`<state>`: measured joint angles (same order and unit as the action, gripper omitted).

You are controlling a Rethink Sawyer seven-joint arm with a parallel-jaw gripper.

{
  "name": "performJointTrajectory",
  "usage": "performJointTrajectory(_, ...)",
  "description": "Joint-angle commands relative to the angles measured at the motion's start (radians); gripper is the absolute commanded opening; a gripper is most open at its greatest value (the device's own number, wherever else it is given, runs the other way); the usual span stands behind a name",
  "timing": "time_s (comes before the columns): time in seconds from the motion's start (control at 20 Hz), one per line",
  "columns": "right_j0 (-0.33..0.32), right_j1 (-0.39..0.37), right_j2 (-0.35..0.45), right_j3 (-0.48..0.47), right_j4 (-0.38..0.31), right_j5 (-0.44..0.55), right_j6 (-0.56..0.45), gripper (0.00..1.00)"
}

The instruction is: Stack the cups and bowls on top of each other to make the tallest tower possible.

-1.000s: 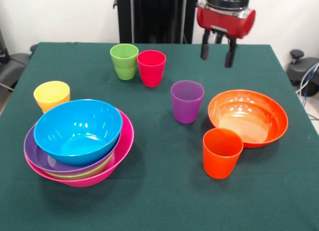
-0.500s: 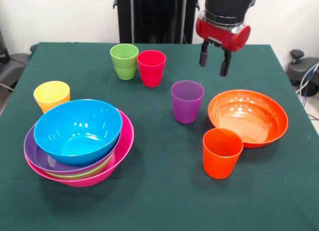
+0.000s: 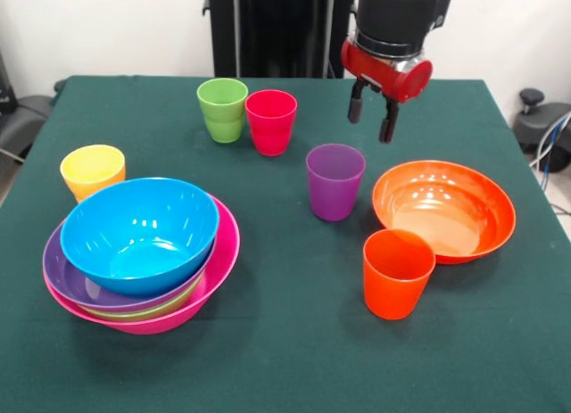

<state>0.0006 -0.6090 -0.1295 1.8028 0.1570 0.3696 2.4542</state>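
At the left front a tower (image 3: 141, 257) of nested bowls stands: pink bowl (image 3: 225, 257) as base, purple bowl (image 3: 62, 277) and green bowl (image 3: 169, 304) rims showing, blue bowl (image 3: 138, 233) on top. An orange bowl (image 3: 443, 208) sits alone at the right. Cups stand upright and apart: yellow (image 3: 92, 170), green (image 3: 222, 109), red (image 3: 270, 120), purple (image 3: 335, 180), orange (image 3: 397, 271). My gripper (image 3: 371, 119) hangs open and empty above the table, just behind and right of the purple cup.
The dark green tablecloth (image 3: 294, 342) covers the table. A black chair part (image 3: 535, 119) and cables lie beyond the right edge, and dark furniture (image 3: 18, 119) stands off the left edge.
The gripper has moved left and lower, toward the purple cup, still open. Cups and bowls have not moved.
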Motion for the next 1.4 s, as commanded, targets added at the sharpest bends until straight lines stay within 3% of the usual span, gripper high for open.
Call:
performJointTrajectory(0.05, 0.018, 0.059, 0.052, 0.077, 0.064, -0.074, 0.205, 1.0)
performJointTrajectory(0.85, 0.106, 0.117, 0.042, 0.134, 0.151, -0.242, 0.238, 1.0)
performJointTrajectory(1.1, 0.132, 0.1, 0.042, 0.15, 0.19, -0.24, 0.242, 1.0)
performJointTrajectory(1.4, 0.117, 0.092, 0.053, 0.144, 0.206, -0.236, 0.208, 1.0)
